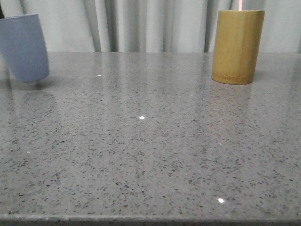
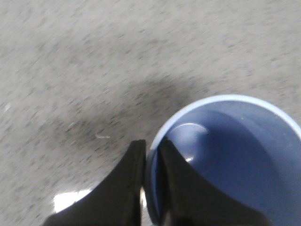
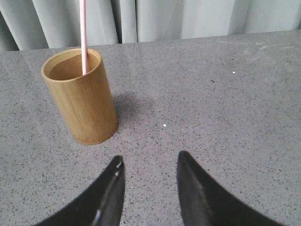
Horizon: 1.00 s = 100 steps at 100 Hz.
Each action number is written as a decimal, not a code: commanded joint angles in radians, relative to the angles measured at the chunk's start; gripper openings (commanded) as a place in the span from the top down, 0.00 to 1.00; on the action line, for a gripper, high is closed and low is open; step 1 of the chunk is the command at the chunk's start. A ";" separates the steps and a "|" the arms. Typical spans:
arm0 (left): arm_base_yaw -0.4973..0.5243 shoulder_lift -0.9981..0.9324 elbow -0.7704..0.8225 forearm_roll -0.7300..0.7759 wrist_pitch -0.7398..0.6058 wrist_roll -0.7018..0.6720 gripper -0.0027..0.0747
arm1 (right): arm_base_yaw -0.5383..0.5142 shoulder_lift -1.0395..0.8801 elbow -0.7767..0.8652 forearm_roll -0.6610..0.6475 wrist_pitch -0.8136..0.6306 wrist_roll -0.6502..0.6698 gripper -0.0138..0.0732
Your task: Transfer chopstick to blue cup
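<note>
The blue cup [image 1: 23,47] is at the far left of the front view, leaning a little. In the left wrist view my left gripper [image 2: 151,143] is shut on the blue cup's [image 2: 235,160] rim, one finger inside the wall and one outside. The cup's inside holds nothing. A pale pink chopstick [image 3: 83,37] stands in the bamboo holder [image 3: 82,101]. In the front view only the chopstick's [image 1: 241,4] short tip shows above the holder [image 1: 236,47]. My right gripper [image 3: 150,160] is open over bare tabletop, a short way from the holder, holding nothing.
The grey speckled stone table [image 1: 150,141] stretches between cup and holder. Pale curtains [image 1: 155,23] hang behind its far edge. The table's front edge runs along the bottom of the front view. Only a small dark bit of my left gripper shows in the front view, at the upper left edge.
</note>
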 commanded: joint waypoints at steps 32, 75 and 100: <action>-0.258 0.154 -0.343 -0.032 0.003 -0.029 0.99 | 0.002 0.004 -0.038 -0.005 -0.080 -0.007 0.50; -0.356 0.271 -0.446 -0.045 0.020 -0.031 0.98 | 0.002 0.004 -0.038 -0.005 -0.078 -0.007 0.50; -0.356 0.271 -0.446 -0.058 0.020 -0.031 0.53 | 0.002 0.004 -0.038 -0.005 -0.077 -0.007 0.50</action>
